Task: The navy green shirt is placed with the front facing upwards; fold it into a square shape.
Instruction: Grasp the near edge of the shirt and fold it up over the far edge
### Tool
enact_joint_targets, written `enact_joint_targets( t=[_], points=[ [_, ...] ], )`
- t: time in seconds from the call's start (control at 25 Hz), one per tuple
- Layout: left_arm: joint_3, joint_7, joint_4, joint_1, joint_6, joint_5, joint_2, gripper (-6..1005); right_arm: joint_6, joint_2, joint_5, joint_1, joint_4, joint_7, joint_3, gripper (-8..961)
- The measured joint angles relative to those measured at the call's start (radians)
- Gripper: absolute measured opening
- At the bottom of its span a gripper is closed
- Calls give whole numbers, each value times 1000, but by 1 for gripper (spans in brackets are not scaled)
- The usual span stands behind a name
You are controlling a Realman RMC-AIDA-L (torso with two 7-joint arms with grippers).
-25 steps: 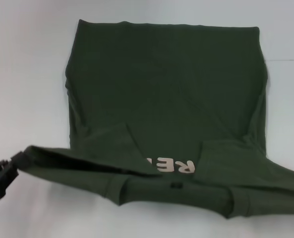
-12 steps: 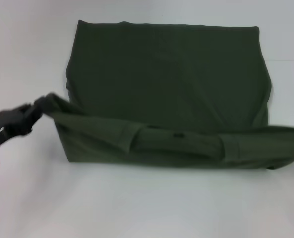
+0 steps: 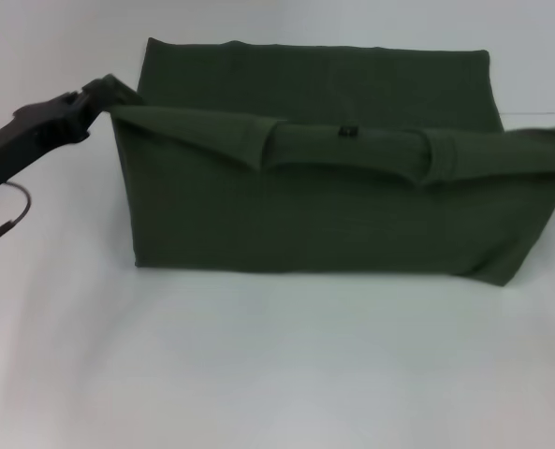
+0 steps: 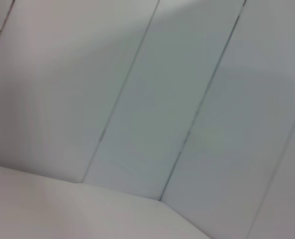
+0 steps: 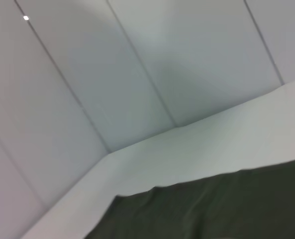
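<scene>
Compared with half a second before, the lifted collar edge of the navy green shirt (image 3: 314,201) had been carried farther from the robot, so that it ran across the upper part of the garment instead of low over its near half, and the cream lettering seen a second earlier was no longer in sight. At the left, the left gripper (image 3: 97,96) had risen and moved inward with it; it was clamped on the left corner of that raised edge, the cloth bunched between its dark fingers. From there the held edge stretched taut toward the right, with the collar band and the small dark neck label (image 3: 347,132) showing along it. The shirt lay on the white table (image 3: 258,365), its far half flat and its near fold hanging from the raised edge. The right end of that edge ran out of the head view, and the right gripper itself was not visible; its wrist view showed mostly white walls and table, with green cloth (image 5: 217,209) along the bottom.
</scene>
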Motion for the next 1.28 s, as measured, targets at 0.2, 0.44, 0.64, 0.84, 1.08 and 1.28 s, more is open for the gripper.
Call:
enact_joint_targets(
  t=[0.2,0.44,0.64,0.84,1.08,1.28],
  points=[
    [4,39,-46,-74,-159,-10,-4,5,152,15,1,77,7,-13,-6,134],
    [4,118,-108,-136,-310,-37,-9,4,326,54,10,153,12,-40,-20,140],
    [5,222,-154,-169,-412,-95,-18,5,467,67,66,190,61,-108,-45,144],
    [4,313,-191,-193,-496,-150,-21,5,574,71,173,210,113,-203,-76,149],
    [4,427,-228,-213,-582,-219,-33,4,699,88,195,249,139,-252,-125,155],
    [6,481,-236,-224,-639,-226,-46,27,769,112,196,269,141,-255,-159,160]
  ],
)
